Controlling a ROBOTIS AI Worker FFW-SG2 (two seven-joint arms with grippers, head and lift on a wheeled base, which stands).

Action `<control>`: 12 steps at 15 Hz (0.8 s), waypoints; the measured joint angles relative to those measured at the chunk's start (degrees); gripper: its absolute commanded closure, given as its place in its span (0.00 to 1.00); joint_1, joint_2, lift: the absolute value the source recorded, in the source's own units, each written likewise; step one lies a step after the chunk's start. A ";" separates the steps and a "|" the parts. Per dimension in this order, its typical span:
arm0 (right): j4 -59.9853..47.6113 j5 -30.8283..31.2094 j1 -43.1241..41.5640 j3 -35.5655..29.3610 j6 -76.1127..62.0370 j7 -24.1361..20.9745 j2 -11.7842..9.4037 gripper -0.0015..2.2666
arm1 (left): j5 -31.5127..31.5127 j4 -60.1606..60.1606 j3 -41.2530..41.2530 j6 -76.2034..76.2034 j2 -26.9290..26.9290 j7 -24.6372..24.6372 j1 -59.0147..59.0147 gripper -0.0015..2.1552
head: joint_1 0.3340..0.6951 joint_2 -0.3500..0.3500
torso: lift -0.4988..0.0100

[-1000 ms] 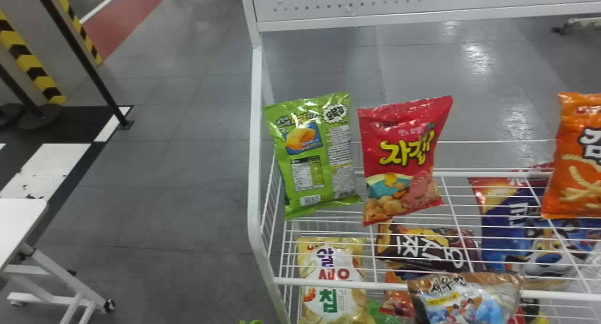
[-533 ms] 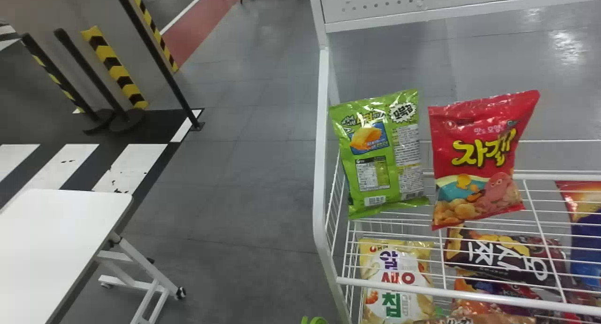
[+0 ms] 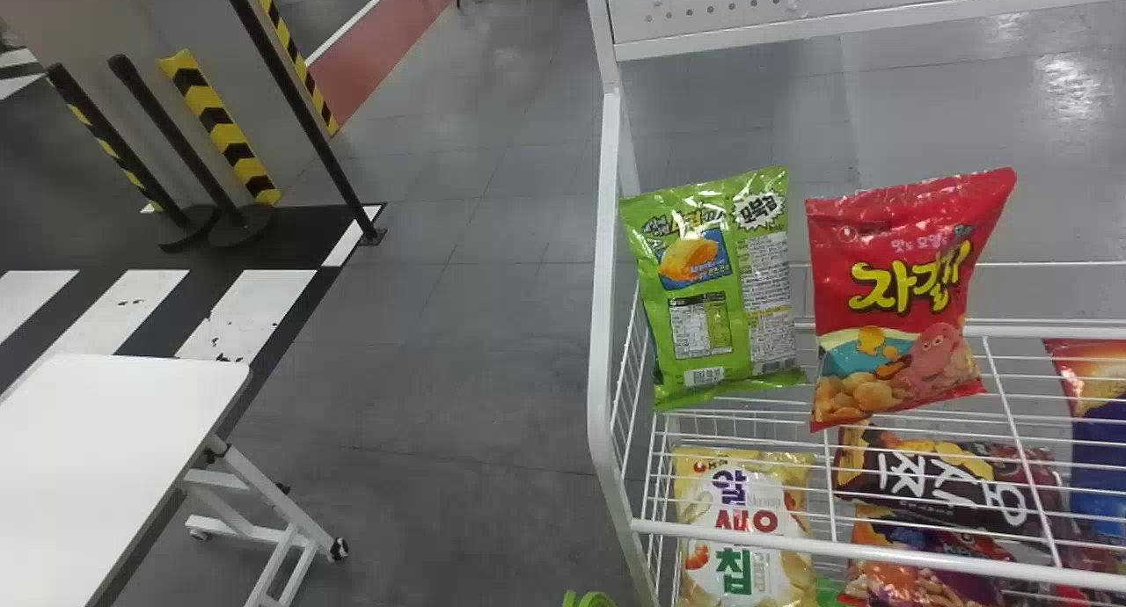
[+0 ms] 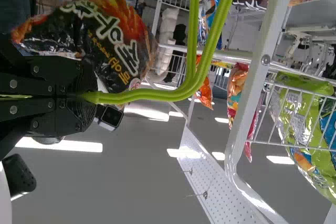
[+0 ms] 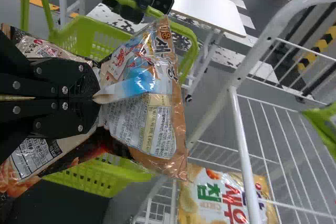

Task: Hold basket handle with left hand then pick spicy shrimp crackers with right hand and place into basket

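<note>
Head view | table [image 3: 114, 457], rack [image 3: 600, 343], grey floor [image 3: 440, 369] | wrist views: left claw [image 4: 90, 97] clenching handle [image 4: 152, 95]; right claw [image 5: 97, 98] clenching packet [image 5: 144, 121]

R hand [image 5: 96, 97] — blk, rnd silver screws [image 5: 65, 105]

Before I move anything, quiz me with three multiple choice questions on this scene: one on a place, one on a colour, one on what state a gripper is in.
1. Where is the pale yellow-and-white snack bag?
A. On a white tabletop
B. In the white wire rack
C. On the grey floor

2. What colour is the slotted plastic basket?
A. Red
B. Blue
C. Lime green

3. How is the black left gripper?
A. Closed on the basket handle
B. Open, holding nothing
C. Closed on a red bag

1: B, its front lies behind the rack's wires.
2: C, its slotted sides are lime green.
3: A, the handle ends between its fingertips.
</note>
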 measured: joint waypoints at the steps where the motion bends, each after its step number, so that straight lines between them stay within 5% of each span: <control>1: 1.91 0.42 -0.51 1.47 -2.25 0.09 0.00 0.96 | 0.01 0.00 0.10 0.00 0.00 0.00 0.00 1.00 | 1.00 1.00 | 0.96; 6: 9.02 0.51 -2.81 7.34 -7.29 0.12 0.00 0.87 | 0.03 0.00 0.22 0.00 -0.09 0.00 0.00 1.00 | 1.00 1.00 | 0.96; 7: 9.35 0.40 -2.87 7.92 -6.71 0.12 0.00 0.74 | 0.11 0.00 0.31 0.00 -0.13 0.00 0.00 1.00 | 1.00 1.00 | 0.96; 9: 9.63 0.19 -2.84 8.50 -5.70 1.09 0.00 0.06 | 0.37 0.00 0.40 0.00 -0.17 0.00 0.00 1.00 | 1.00 1.00 | 0.96; 12: 9.76 0.53 -2.49 8.73 -5.43 2.05 0.00 0.01 | 0.46 0.00 0.40 0.00 -0.22 0.00 0.00 1.00 | 1.00 1.00 | 0.96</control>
